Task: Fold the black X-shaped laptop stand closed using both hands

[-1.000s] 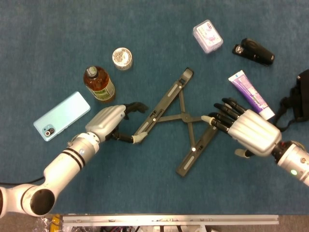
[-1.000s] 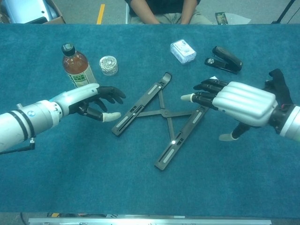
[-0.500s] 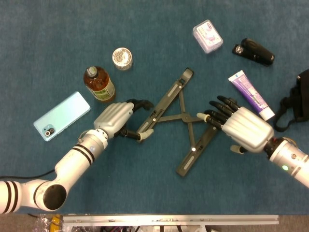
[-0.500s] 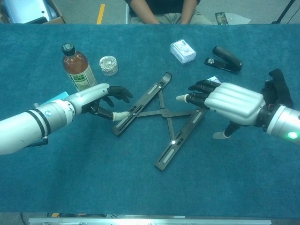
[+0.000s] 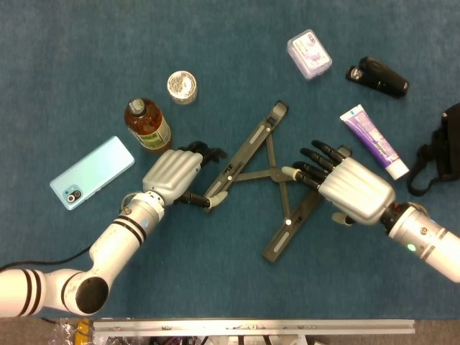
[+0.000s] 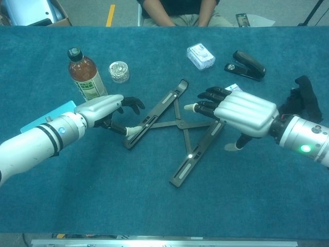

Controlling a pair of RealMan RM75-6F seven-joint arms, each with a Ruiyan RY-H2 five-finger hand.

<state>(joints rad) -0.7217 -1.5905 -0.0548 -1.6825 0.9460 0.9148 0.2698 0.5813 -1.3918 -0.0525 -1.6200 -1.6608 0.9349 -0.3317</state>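
Stand (image 5: 269, 183) lay open; left hand (image 5: 175, 175) and right hand (image 5: 345, 188), fingers spread and holding nothing, flanked its bars to squeeze inward.

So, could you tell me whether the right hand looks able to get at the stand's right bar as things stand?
Probably yes. The right hand is open, its fingers over the upper end of the laptop stand's right bar, with nothing lying between them.
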